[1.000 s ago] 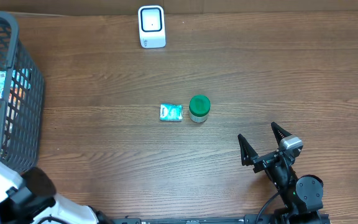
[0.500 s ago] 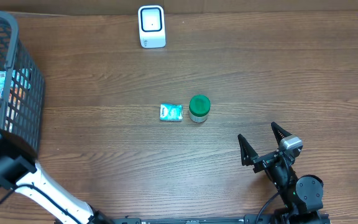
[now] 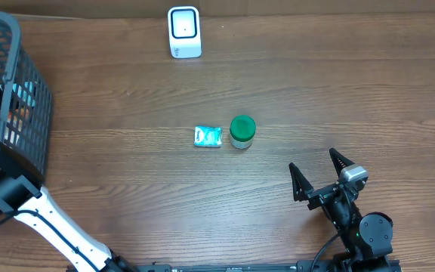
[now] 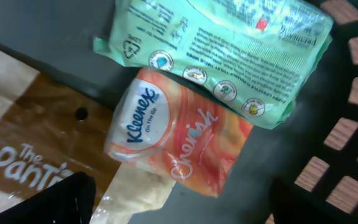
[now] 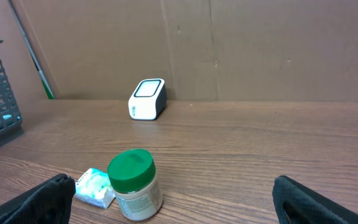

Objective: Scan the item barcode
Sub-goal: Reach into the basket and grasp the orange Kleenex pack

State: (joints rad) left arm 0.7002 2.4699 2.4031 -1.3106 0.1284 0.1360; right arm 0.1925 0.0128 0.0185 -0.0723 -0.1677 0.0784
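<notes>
- The tissue pack (image 4: pixel 176 140), orange and white with "Kleenex" on it, lies on the floor of the basket (image 4: pixel 347 124), at the far left of the table (image 3: pixel 316 83).
- The left gripper (image 4: pixel 179 199) hangs inside the basket, above this pack. Its two fingers are spread wide, one at each lower corner of the wrist view, and they hold nothing.
- A green pack (image 4: pixel 229 53) with small print lies just beside the tissue pack, and its lower edge touches or overlaps it; I cannot tell which one is on top.
- A brown bag (image 4: pixel 36 143) with white letters lies on the other side, and its clear part goes under the tissue pack's corner.
- The basket's grid wall stands close to the right finger.
- In the overhead view the left arm (image 3: pixel 6 189) goes over the basket's rim, and the things inside show through the wall's holes.
- The scanner (image 3: pixel 184 32), white with a dark-framed pale window, stands at the far edge of the table, well apart from the basket.
- Near the middle of the table a jar (image 3: pixel 242 131) with a green lid stands upright, and a teal packet (image 3: pixel 208 136) lies just beside it, on its left.
- The right gripper (image 3: pixel 313 161) stays well above the table at the near right side, with fingers fully apart and empty, pointing toward the jar.
- A cardboard wall (image 5: pixel 260 50) stands behind the scanner.
</notes>
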